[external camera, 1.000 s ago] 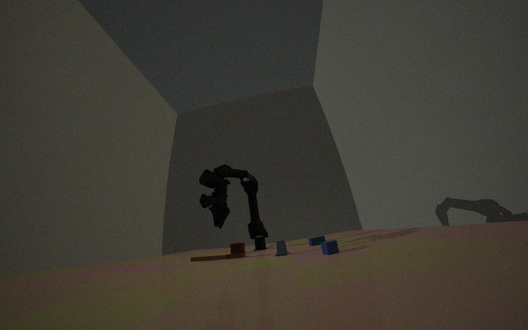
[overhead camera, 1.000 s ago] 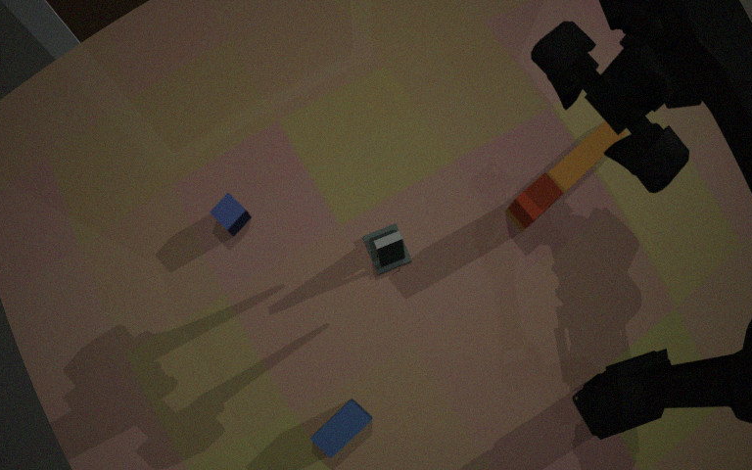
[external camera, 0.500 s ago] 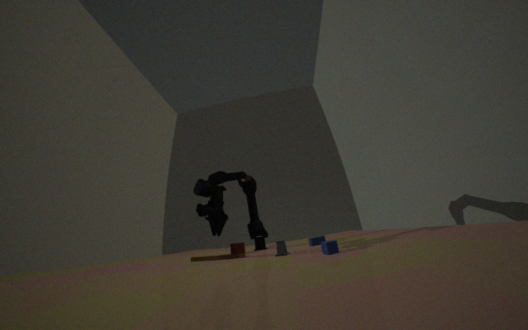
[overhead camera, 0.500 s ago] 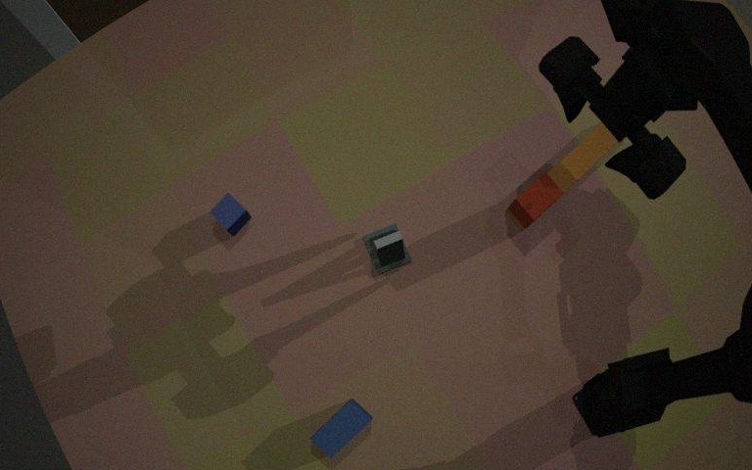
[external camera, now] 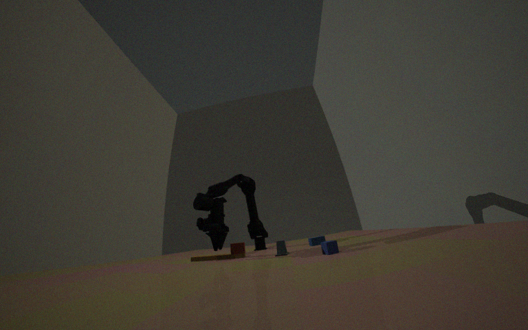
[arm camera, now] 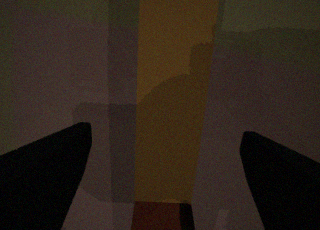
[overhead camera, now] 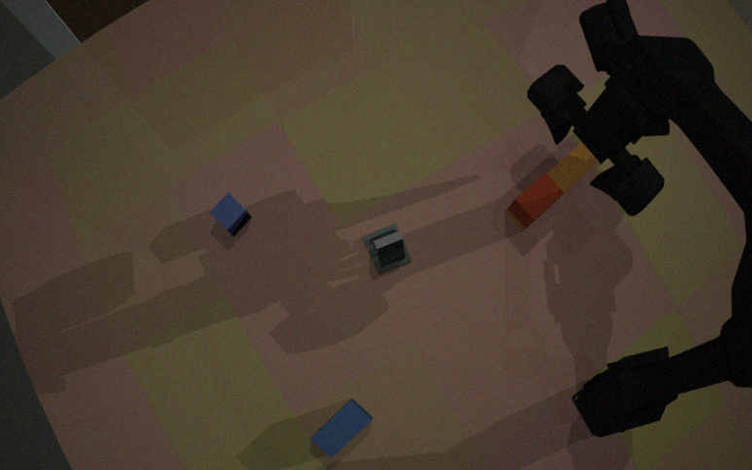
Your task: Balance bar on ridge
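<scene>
The orange bar lies flat on the table, with a red block on its end nearer the ridge. The small grey ridge stands apart from the bar, with nothing on it. My gripper is open and empty. It points down a little above the bar beside the red block, with one finger on each side of the bar in the wrist view. The arm hides the bar's far end in the top view.
A dark blue block lies beyond the ridge from the bar. A lighter blue block lies nearer the bottom edge of the top view. The arm's base stands at lower right there. Arm shadows cross the patchwork table.
</scene>
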Available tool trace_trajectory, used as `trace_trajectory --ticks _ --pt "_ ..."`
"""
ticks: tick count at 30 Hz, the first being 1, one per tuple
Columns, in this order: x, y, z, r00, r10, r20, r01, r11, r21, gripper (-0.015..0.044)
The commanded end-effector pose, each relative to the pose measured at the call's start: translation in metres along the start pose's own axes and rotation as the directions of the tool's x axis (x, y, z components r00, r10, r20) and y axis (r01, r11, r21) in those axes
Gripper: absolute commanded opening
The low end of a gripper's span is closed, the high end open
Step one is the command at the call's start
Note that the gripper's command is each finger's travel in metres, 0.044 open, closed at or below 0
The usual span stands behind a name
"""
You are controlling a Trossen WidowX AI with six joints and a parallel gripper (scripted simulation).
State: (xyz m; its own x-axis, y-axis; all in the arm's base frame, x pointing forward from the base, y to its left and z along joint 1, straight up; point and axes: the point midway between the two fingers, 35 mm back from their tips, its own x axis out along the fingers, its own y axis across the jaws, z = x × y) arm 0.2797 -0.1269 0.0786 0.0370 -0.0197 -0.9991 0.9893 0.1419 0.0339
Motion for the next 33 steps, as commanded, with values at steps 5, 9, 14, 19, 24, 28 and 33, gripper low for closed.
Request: trace_trajectory --ticks 5,9,14,19,24,28,33 --pt "0.012 -0.001 -0.001 1.0 -0.006 -0.007 0.006 1.0 -0.003 0.0315" --pt "0.019 -0.001 -0.001 1.0 -0.006 -0.007 0.006 1.0 -0.003 0.0315" --pt "0.027 -0.002 -0.001 1.0 -0.006 -0.007 0.006 1.0 -0.003 0.0315" --pt "0.029 -0.002 -0.001 1.0 -0.006 -0.007 0.006 1.0 -0.003 0.0315" --pt "0.029 -0.002 -0.001 1.0 -0.006 -0.007 0.006 1.0 -0.003 0.0315" --pt "0.029 -0.002 -0.001 1.0 -0.006 -0.007 0.006 1.0 -0.003 0.0315" --pt "0.029 -0.002 -0.001 1.0 -0.006 -0.007 0.006 1.0 -0.003 0.0315"
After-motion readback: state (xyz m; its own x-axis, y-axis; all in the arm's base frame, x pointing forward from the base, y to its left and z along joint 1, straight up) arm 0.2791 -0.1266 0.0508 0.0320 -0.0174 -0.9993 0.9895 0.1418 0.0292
